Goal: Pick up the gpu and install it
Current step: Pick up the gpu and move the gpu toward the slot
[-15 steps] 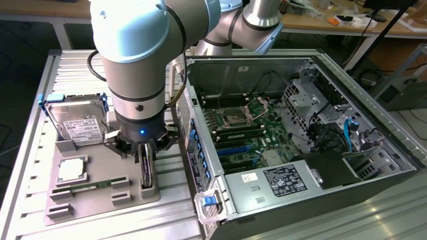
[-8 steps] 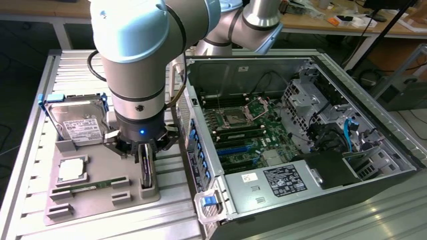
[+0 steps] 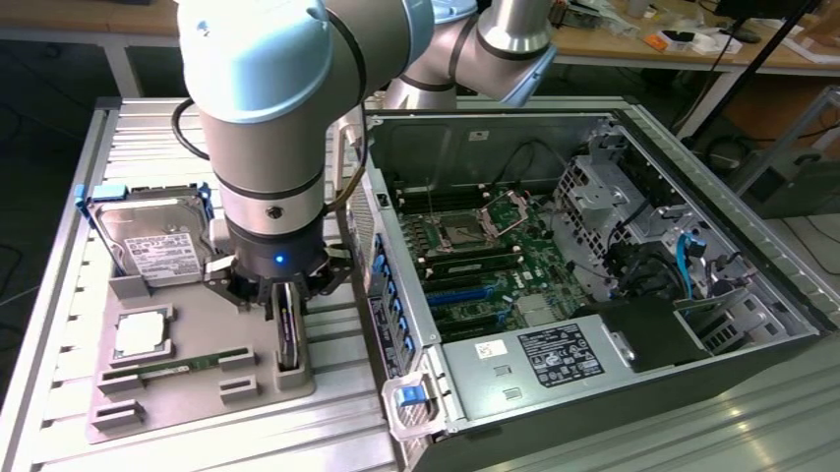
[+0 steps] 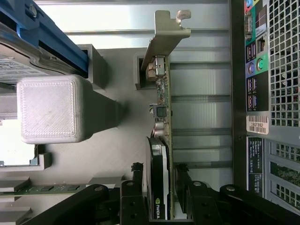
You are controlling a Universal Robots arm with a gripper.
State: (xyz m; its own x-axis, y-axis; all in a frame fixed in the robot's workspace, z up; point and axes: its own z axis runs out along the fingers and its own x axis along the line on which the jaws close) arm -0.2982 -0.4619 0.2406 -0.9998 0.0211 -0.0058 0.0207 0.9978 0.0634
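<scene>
My gripper straddles the gpu, fingers closed on either side of its black cooler, so I judge the card is clenched. The card stands on edge in the grey tray; in the exterior view its long axis runs 12 to 6 o'clock, the silver bracket at the end away from my fingers. Farther off, at 3 o'clock, lies the open computer case.

Lab: robot arm, opened PC case

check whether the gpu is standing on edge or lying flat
On edge: the gpu stands thin side up in a slot of the grey holder.
</scene>
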